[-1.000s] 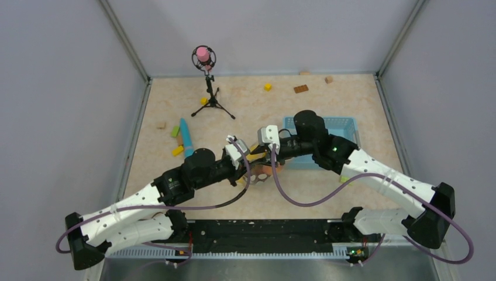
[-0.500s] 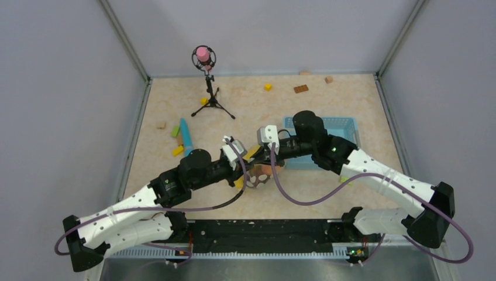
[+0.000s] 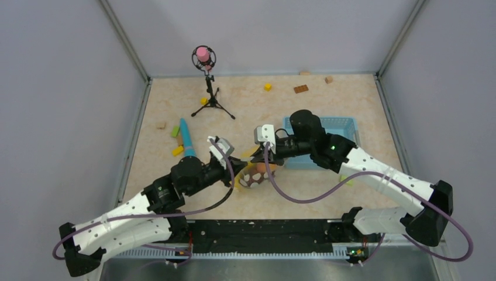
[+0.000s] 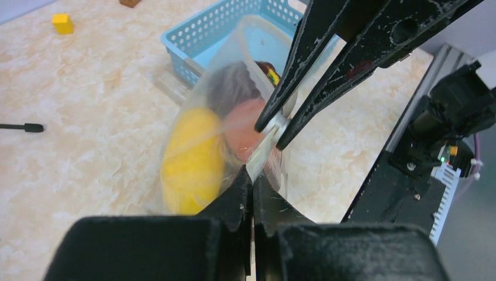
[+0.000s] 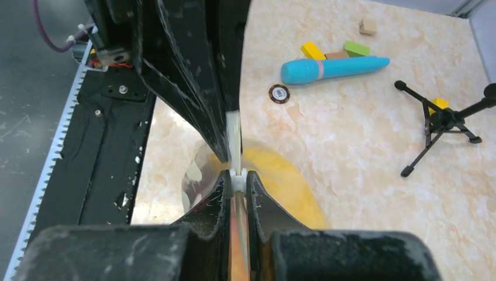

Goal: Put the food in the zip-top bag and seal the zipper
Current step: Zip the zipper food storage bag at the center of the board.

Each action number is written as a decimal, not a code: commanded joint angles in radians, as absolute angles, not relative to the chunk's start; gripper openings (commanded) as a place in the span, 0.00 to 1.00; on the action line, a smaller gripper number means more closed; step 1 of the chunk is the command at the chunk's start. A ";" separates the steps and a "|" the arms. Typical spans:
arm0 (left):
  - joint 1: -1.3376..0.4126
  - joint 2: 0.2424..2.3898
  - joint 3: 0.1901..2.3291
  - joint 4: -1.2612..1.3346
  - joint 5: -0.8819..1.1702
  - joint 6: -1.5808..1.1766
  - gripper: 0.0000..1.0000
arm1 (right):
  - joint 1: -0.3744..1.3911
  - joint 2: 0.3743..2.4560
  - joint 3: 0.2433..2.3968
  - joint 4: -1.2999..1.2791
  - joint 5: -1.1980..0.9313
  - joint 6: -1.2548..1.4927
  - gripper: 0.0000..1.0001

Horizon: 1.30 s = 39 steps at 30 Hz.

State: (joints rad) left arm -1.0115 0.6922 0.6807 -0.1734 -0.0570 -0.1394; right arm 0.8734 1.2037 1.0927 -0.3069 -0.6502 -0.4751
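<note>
The zip-top bag (image 4: 234,99), food (image 4: 193,161) already inside, sits just beside the blue basket (image 4: 175,44). The left gripper (image 4: 252,178) and right gripper (image 5: 237,174) are both pinched tight on the zipper (image 4: 261,153), almost touching each other. I'd anchor one pinch and slide the other along the strip, taut, so it presses closed evenly.

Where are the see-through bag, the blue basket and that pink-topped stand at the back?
zip-top bag (image 4: 193,149), left wrist view, its clear wall over the yellow fruit.
blue basket (image 4: 210,28), left wrist view, its mesh side wall.
pink-topped stand (image 3: 203,54), top view, its pink head.
</note>
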 commanded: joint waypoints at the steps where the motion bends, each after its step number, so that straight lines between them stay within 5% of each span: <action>1: -1.012 0.564 0.619 -0.025 -0.192 -0.225 0.00 | 0.838 1.219 1.154 -0.447 -0.551 -0.524 0.00; 18: -1.010 0.452 0.636 -0.264 -0.844 -0.451 0.00 | 0.732 1.161 1.104 -0.504 -0.441 -0.498 0.00; 39: -1.010 0.481 0.685 -0.509 -1.134 -0.633 0.00 | 0.690 1.128 1.048 -0.494 -0.278 -0.412 0.00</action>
